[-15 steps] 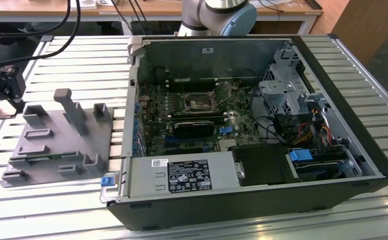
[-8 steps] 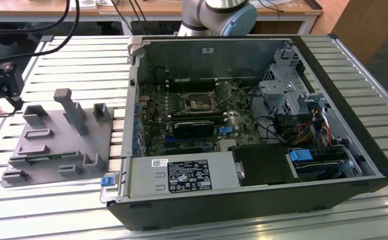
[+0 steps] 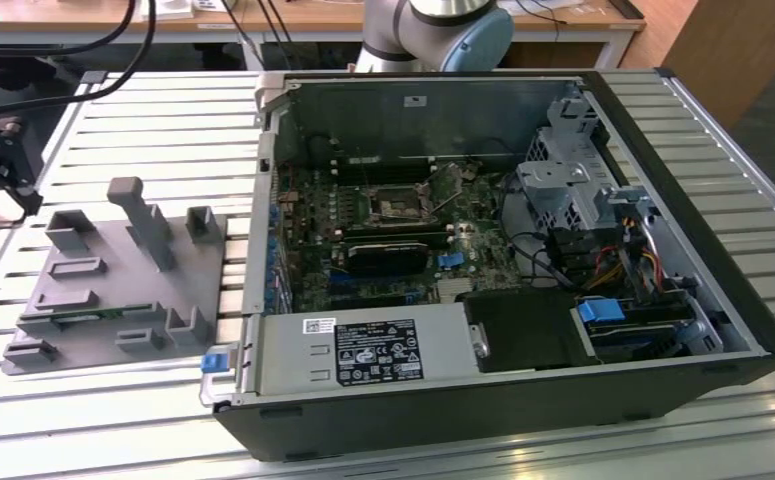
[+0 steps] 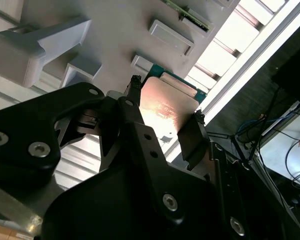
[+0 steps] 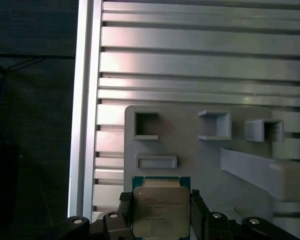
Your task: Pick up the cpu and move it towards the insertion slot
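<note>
Clamped by two opposite edges between the gripper's (image 5: 161,202) fingers (image 5: 126,207), apparently to spare its faces, the cpu (image 5: 160,216) is held level above the grey tray (image 5: 200,155) on the slatted table (image 5: 190,65), well apart from the insertion slot (image 3: 401,205) inside the open computer case (image 3: 494,405).

No legible text: faint print on cpu (image 5: 160,210) lid, dense label (image 3: 376,352) on power supply (image 3: 287,360) unreadable.

Exterior camera is looking steeply down from well back, taking in the open computer case (image 3: 494,405) and grey tray (image 3: 100,285). Both wrist cameras are riding close above that tray, peering past the gripper (image 5: 160,196), sharing the cpu (image 5: 159,215) and tray.
</note>
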Controlling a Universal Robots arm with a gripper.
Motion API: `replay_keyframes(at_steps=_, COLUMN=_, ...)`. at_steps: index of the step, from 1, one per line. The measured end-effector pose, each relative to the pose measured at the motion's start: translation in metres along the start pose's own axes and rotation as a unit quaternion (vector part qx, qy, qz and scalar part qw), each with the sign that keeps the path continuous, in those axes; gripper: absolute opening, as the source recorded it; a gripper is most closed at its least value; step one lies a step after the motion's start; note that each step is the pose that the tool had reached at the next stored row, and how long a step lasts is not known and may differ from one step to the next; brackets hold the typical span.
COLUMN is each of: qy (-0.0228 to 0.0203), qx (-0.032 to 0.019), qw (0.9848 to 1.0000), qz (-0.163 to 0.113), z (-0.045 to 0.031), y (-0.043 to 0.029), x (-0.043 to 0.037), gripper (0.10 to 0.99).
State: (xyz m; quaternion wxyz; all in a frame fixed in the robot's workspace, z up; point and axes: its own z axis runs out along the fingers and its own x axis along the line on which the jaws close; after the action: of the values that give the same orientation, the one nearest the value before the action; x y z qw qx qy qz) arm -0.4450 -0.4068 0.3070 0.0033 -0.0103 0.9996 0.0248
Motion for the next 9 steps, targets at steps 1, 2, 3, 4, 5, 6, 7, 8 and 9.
replay_keyframes(at_steps=1, qy=0.0000, qx=0.0000, qw=1.0000, qz=0.000, z=-0.0013, y=0.0001, x=0.0000, gripper=0.541)
replay_keyframes(at_steps=2, qy=0.0001, qx=0.0000, qw=1.0000, qz=0.000, z=-0.0027, y=0.0001, x=0.0000, gripper=0.541)
replay_keyframes(at_steps=3, qy=0.0000, qx=0.0000, qw=1.0000, qz=0.000, z=-0.0042, y=0.0002, x=0.0000, gripper=0.541)
replay_keyframes(at_steps=4, qy=0.0000, qx=0.0000, qw=1.0000, qz=0.000, z=-0.0056, y=0.0003, x=0.0000, gripper=0.541)
replay_keyframes(at_steps=5, qy=0.0000, qx=0.0000, qw=1.0000, qz=0.000, z=-0.0071, y=0.0004, x=0.0000, gripper=0.541)
replay_keyframes(at_steps=6, qy=0.0000, qx=0.0000, qw=1.0000, qz=0.000, z=-0.0085, y=0.0005, x=-0.0001, gripper=0.541)
replay_keyframes(at_steps=7, qy=0.0000, qx=0.0000, qw=1.0000, qz=0.000, z=-0.0100, y=0.0006, x=-0.0001, gripper=0.541)
replay_keyframes(at_steps=8, qy=0.0000, qx=0.0000, qw=1.0000, qz=0.000, z=-0.0113, y=0.0007, x=-0.0001, gripper=0.541)
replay_keyframes(at_steps=9, qy=0.0000, qx=0.0000, qw=1.0000, qz=0.000, z=-0.0126, y=0.0008, x=-0.0001, gripper=0.541)
